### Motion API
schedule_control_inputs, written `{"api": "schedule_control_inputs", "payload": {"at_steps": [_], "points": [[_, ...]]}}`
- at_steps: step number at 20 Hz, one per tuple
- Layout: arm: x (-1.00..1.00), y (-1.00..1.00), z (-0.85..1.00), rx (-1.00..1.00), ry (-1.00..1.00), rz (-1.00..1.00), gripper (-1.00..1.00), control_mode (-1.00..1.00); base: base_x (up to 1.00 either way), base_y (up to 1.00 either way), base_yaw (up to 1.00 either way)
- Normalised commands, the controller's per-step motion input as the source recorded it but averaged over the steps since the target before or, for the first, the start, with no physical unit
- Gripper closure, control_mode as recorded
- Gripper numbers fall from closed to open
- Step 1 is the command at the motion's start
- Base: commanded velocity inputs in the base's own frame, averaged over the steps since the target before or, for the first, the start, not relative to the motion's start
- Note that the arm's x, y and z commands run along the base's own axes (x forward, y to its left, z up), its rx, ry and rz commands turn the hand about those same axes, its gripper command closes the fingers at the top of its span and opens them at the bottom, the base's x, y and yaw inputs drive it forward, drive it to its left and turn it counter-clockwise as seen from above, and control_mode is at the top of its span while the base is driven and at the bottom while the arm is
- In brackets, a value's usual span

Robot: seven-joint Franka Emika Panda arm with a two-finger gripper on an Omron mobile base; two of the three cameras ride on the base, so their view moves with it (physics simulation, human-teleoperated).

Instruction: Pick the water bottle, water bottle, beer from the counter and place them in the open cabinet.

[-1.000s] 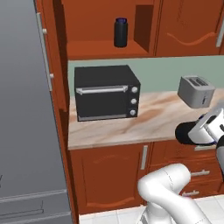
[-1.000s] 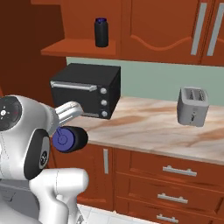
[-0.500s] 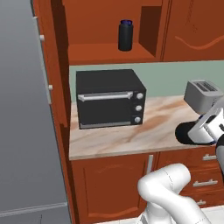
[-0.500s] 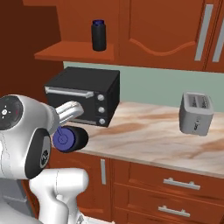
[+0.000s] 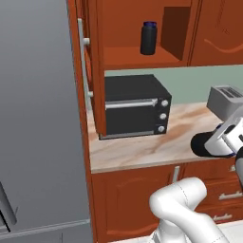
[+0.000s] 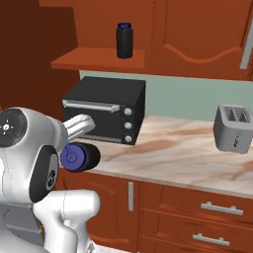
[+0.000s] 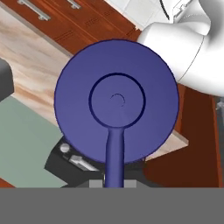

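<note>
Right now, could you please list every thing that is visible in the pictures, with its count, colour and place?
water bottle on the shelf: one, black with dark blue lid, upright in the open cabinet.
water bottle in the gripper: one, black with blue lid, lying sideways, off the counter.
oven: one, black, on the counter under the cabinet.
toaster: one, grey, on the counter.
fridge: one, grey, left of the cabinets.
drawers: red-brown, below the counter.
gripper: one, shut on the bottle.
</note>
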Motion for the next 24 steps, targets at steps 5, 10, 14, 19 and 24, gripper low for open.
{"api": "schedule_control_inputs", "payload": {"at_steps": [5, 10, 14, 19, 24], "points": [[0.0, 0.0, 0.0, 0.0, 0.0, 0.0, 1.0, 1.0, 0.11, 0.55, -0.2], [0.0, 0.0, 0.0, 0.0, 0.0, 0.0, 1.0, 1.0, 0.22, 0.22, -0.2], [0.0, 0.0, 0.0, 0.0, 0.0, 0.0, 1.0, 1.0, 0.37, -0.02, -0.07], [0.0, 0.0, 0.0, 0.0, 0.0, 0.0, 1.0, 1.0, 0.65, -0.1, 0.1], [0.0, 0.0, 0.0, 0.0, 0.0, 0.0, 1.0, 1.0, 0.72, 0.0, 0.3]]}}
